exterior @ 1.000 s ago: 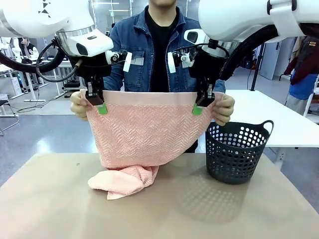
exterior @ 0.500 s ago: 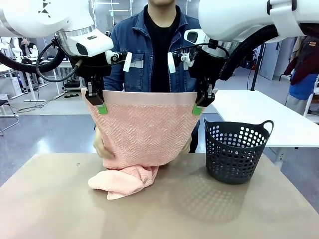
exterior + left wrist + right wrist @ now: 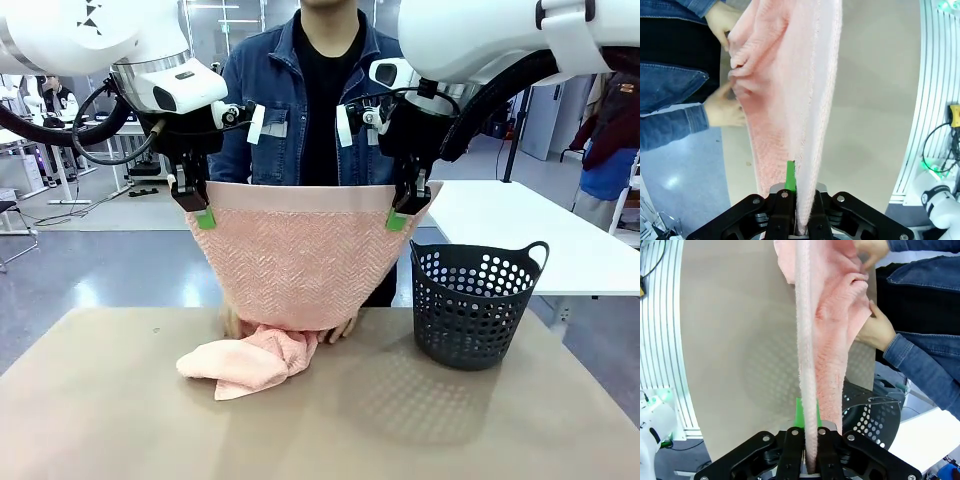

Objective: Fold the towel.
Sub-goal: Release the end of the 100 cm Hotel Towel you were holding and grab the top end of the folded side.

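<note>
Between left pincer (image 3: 203,212) and right pincer (image 3: 398,214), towel (image 3: 300,265) top edge.

Looked across the table (image 3: 500,430) at the person (image 3: 320,100) from a fixed front spot. Peered down from both wrists, close along the hanging towel (image 3: 300,260), onto the same table and hands (image 3: 722,110).
</note>
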### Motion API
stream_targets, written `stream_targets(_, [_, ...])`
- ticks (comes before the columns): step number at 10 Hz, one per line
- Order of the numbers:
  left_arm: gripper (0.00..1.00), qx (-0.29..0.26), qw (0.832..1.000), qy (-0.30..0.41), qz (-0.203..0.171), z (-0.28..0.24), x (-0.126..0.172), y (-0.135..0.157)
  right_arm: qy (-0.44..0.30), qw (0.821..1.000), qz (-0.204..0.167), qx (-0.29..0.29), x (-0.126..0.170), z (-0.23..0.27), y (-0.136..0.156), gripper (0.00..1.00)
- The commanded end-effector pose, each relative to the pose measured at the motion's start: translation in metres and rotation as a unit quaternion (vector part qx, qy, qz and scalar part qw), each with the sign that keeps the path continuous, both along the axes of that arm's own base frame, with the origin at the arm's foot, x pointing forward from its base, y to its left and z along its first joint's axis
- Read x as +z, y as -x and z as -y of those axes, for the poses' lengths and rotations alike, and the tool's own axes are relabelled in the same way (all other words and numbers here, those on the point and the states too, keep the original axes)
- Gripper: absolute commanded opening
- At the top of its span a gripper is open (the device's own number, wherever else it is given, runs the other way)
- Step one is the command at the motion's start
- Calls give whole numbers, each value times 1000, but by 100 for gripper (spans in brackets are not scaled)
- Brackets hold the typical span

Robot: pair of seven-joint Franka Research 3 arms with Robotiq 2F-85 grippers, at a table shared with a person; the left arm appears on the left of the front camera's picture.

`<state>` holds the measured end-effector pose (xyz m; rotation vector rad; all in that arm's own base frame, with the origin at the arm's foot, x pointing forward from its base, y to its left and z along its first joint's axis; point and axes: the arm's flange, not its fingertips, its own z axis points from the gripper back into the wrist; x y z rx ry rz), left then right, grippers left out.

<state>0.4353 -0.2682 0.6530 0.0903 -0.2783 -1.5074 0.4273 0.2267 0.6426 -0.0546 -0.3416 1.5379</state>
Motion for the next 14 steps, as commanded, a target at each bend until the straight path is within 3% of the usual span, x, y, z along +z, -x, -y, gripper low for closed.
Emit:
stream_targets(1, [0, 0, 1000, 0, 0, 0, 1, 0, 0, 1000, 1, 0, 0, 0, 0, 0])
stream_targets(14, [0, 0, 1000, 0, 0, 0, 1, 0, 0, 1000, 1, 0, 0, 0, 0, 0])
